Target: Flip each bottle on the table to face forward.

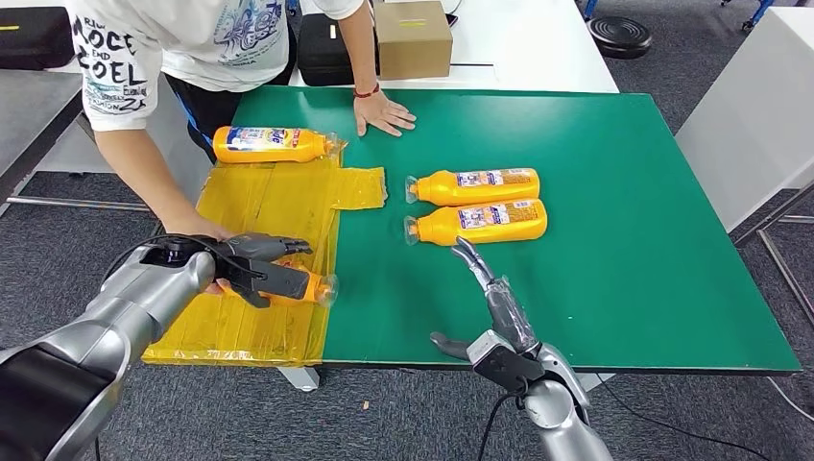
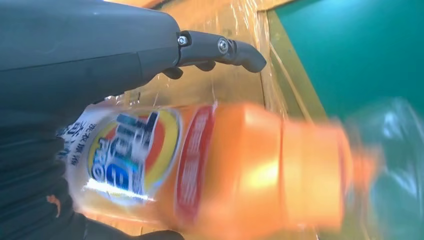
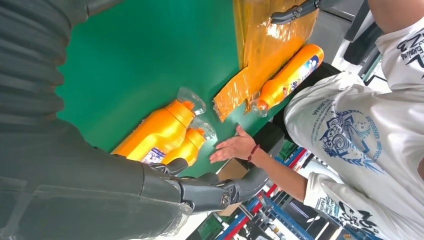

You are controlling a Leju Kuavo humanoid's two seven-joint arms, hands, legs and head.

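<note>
My left hand point(image 1: 251, 267) grips an orange bottle point(image 1: 309, 285) lying over the yellow taped sheet point(image 1: 269, 211) at the table's left side. Up close, that bottle point(image 2: 225, 170) shows its round front logo beside my dark fingers point(image 2: 220, 50). Two more orange bottles point(image 1: 475, 184) point(image 1: 480, 222) lie side by side mid-table, caps pointing left. Another orange bottle point(image 1: 274, 144) lies at the sheet's far end. My right hand point(image 1: 499, 307) hovers open just in front of the pair, holding nothing; its fingers point(image 3: 210, 192) are spread near those two bottles point(image 3: 160, 132).
A person in a white shirt point(image 1: 192, 38) leans over the far left corner, one hand point(image 1: 382, 112) flat on the green table point(image 1: 624, 192), the other point(image 1: 197, 230) beside my left hand. A cardboard box point(image 1: 413, 38) stands behind the table.
</note>
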